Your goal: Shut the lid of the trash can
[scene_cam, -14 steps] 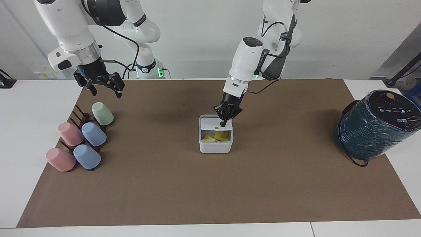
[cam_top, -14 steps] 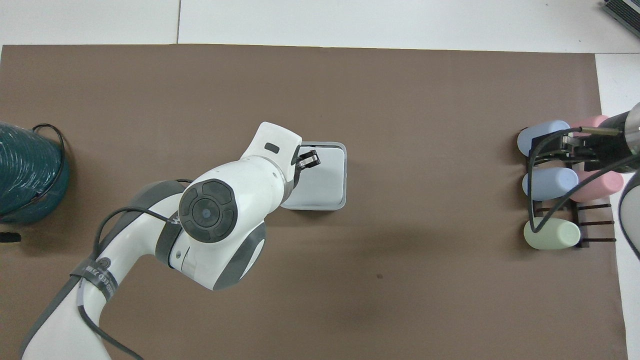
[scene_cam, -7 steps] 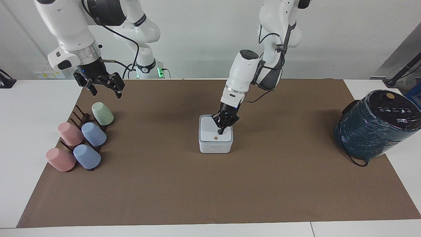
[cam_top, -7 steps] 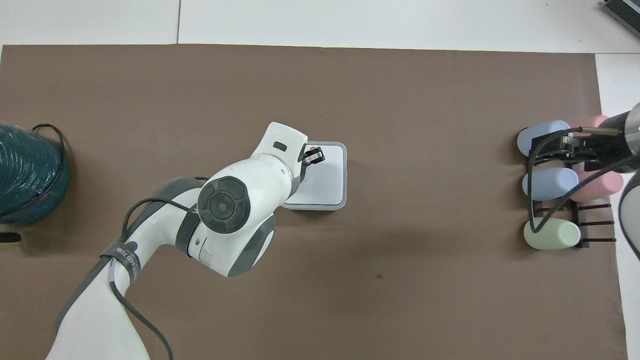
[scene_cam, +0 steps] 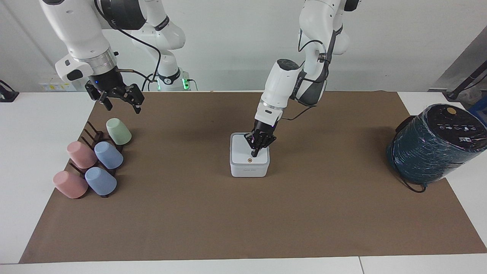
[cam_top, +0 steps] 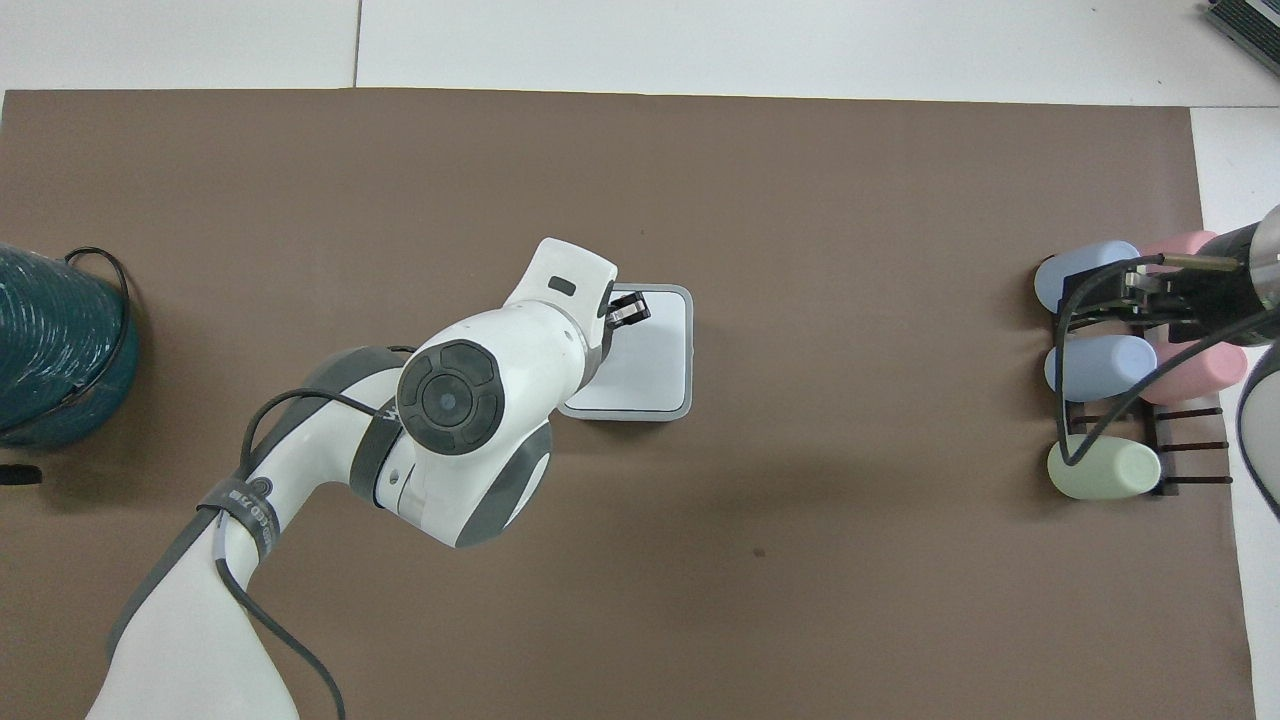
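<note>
Lid (scene_cam: 248,152) lies flat on trash can (scene_cam: 249,170); left pincer (scene_cam: 254,153), fingers pressed together, tip on it. Press straight down, lightly, so the can doesn't skid. Right pincer (scene_cam: 121,104) spread, waiting over the cup rack (scene_cam: 91,134).

The can (scene_cam: 249,170) is white with a greyish rim; its white lid (scene_cam: 243,152) carries one small orange dot. The mat (scene_cam: 243,213) is plain brown on a white table (scene_cam: 42,125). On a dark rack (scene_cam: 89,133) sit two pink cups (scene_cam: 70,184), two pale blue (scene_cam: 101,181) and one pale green (scene_cam: 118,131). A dark teal cylinder (scene_cam: 433,144) has a black top. The arms are white and grey, with black grippers.
</note>
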